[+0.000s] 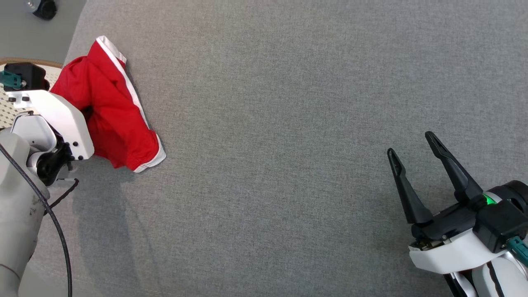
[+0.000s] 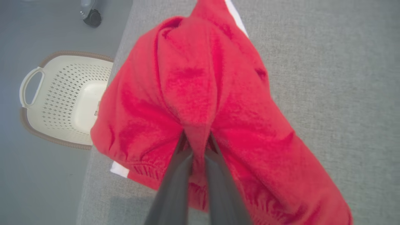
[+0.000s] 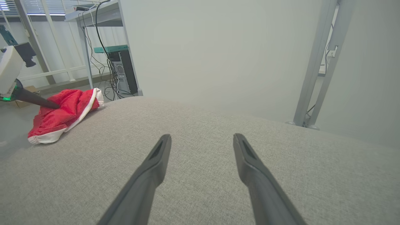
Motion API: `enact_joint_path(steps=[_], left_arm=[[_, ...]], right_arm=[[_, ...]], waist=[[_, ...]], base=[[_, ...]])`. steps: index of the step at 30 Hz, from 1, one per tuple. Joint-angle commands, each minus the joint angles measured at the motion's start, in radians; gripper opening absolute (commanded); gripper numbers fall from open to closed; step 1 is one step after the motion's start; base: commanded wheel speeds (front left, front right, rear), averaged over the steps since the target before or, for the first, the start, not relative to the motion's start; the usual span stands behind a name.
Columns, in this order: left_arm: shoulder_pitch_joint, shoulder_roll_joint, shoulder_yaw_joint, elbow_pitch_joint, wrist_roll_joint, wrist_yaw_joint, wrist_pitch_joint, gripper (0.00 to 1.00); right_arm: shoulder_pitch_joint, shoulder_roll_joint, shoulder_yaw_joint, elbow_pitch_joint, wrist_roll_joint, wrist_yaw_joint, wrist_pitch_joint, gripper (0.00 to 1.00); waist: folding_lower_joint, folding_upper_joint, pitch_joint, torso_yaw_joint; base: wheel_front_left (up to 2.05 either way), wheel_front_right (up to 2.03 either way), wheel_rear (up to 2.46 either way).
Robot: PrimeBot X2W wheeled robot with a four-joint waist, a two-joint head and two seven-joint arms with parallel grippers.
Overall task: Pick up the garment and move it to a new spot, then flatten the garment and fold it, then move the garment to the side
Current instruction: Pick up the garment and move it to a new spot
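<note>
Red shorts (image 1: 115,119) with white trim are bunched at the upper left of the head view, on the very edge of the grey upholstered surface (image 1: 288,123). Part of the cloth overhangs that edge toward the perforated cream laundry basket (image 2: 62,93) on the floor just beside it. The long axis of the heap runs from the top left of that view down and slightly rightward, ending in a white-hemmed leg opening at the lower end.

In the left wrist view the left gripper (image 2: 196,140) is seen closed to a narrow gap, with a ridge of red fabric pinched between the two dark fingers (image 2: 175,175) near the middle of the heap. From that ridge the cloth falls away on both sides, and a gathered waistband lies to the lower left of the frame. The pinch is therefore taken across the long axis, not at an end.

The right gripper (image 1: 409,143) is at the lower right of the head view with its jaws spread wide and nothing between them. It is well apart from the shorts, which appear far off at the middle left of the right wrist view.

The open grey expanse lies rightward of the shorts in the head view. Carrying to a new spot is thus judged to fall to the left arm. One risk is to be noted: with a single central pinch, both ends can be expected to hang and drag.
</note>
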Motion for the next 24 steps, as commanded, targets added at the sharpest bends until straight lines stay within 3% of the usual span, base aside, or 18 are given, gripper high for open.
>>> enact_joint_path(steps=[1,12,20,24], left_arm=[[-0.019,-0.001,0.001,0.003,-0.003,-0.001,-0.021,0.0],[-0.012,-0.008,0.016,-0.056,-0.033,-0.001,-0.193,0.0],[0.04,-0.001,0.009,-0.264,-0.04,-0.001,-0.351,0.0],[0.088,-0.031,0.019,-0.395,-0.051,0.009,-0.421,0.0]], right_arm=[[0.003,0.001,-0.001,0.009,-0.004,0.0,-0.002,1.0],[0.024,0.025,-0.002,0.043,0.011,0.0,-0.01,1.0],[0.044,0.043,-0.025,0.055,0.019,0.0,-0.014,1.0],[0.051,0.055,-0.047,0.05,0.018,0.0,-0.015,1.0]], waist=[[0.0,0.0,-0.014,0.003],[0.0,0.0,-0.118,0.004],[0.0,0.0,-0.204,-0.015],[0.0,0.0,-0.236,-0.03]], base=[[0.0,0.0,0.0],[0.0,0.0,0.0],[0.0,0.0,0.0],[0.0,0.0,0.0]])
